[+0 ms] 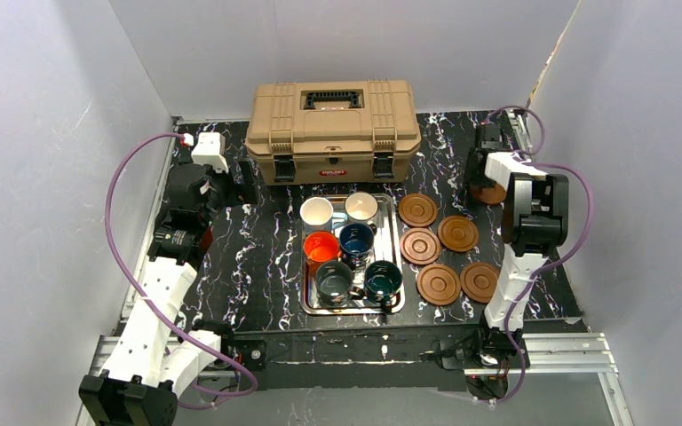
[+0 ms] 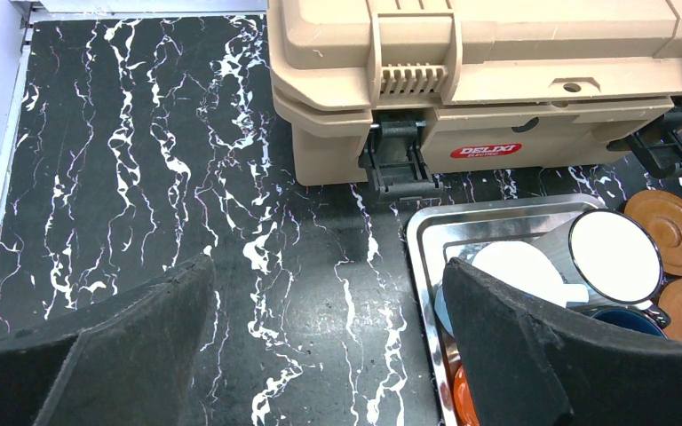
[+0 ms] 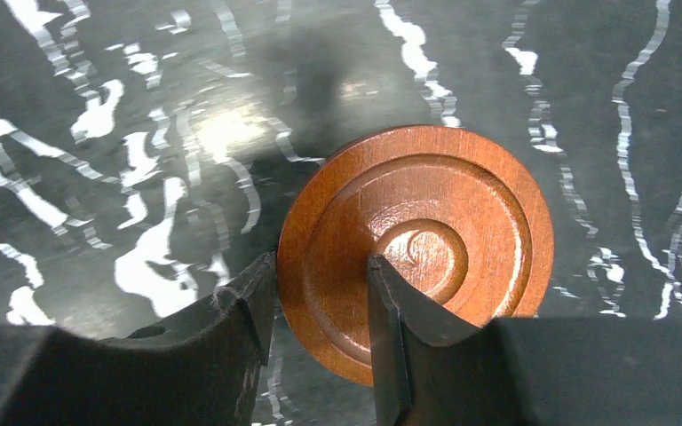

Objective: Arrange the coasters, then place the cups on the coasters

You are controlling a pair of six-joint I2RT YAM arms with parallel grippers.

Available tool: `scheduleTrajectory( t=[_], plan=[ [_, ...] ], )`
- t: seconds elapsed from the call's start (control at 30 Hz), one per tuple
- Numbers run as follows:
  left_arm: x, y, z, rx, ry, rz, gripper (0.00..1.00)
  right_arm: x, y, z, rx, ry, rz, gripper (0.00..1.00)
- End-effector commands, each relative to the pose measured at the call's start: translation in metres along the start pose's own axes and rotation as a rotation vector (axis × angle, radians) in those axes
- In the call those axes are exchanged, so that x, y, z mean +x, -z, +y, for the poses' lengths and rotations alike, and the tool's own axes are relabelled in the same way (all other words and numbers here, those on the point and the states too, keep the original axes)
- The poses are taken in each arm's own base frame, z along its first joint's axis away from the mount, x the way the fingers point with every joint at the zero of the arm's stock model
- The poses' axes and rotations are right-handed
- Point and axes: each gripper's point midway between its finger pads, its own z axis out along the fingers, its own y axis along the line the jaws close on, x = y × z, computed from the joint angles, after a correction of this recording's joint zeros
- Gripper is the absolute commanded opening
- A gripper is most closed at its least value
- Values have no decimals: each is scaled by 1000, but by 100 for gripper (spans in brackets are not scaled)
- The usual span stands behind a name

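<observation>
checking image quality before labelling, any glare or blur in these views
right wrist: bright glare patch on the table beside the coaster, marbling looks soft; left wrist: sharp, steel tray rim gleams; top external: even light, no blur

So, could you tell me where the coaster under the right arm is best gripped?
By its raised edge, from above. The coaster lies flat and thin, so its side offers little to clasp; one finger outside the edge and one in the grooved face should pinch it, much as the right fingers straddle it.
</observation>
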Motion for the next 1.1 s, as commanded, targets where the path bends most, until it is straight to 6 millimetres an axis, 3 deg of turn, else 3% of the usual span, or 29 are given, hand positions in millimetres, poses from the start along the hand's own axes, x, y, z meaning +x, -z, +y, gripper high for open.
scheduleTrajectory(
  t=[0.0,0.2,0.4,0.5,0.7,0.9,1.07],
  plan=[
    [-7,2,-1,1,-10,-16,98,13,-11,-37,62,-95,50,44],
    [-6,2,-1,1,-9,-14,98,15,-14,-59,87,-150,50,44],
    [-5,1,0,0,-9,-13,98,7,-11,-44,-10,-154,46,49],
    [-6,1,0,-2,-9,-15,98,-5,2,-32,-81,-163,14,54],
    [-7,2,0,-2,-9,-23,98,-32,37,-32,-100,-168,-60,68],
    [-7,3,-1,0,-6,-24,98,-21,71,-6,-144,-122,-72,72],
    [-7,2,-3,10,-3,-24,98,8,93,46,-194,-3,-57,77]
  ],
)
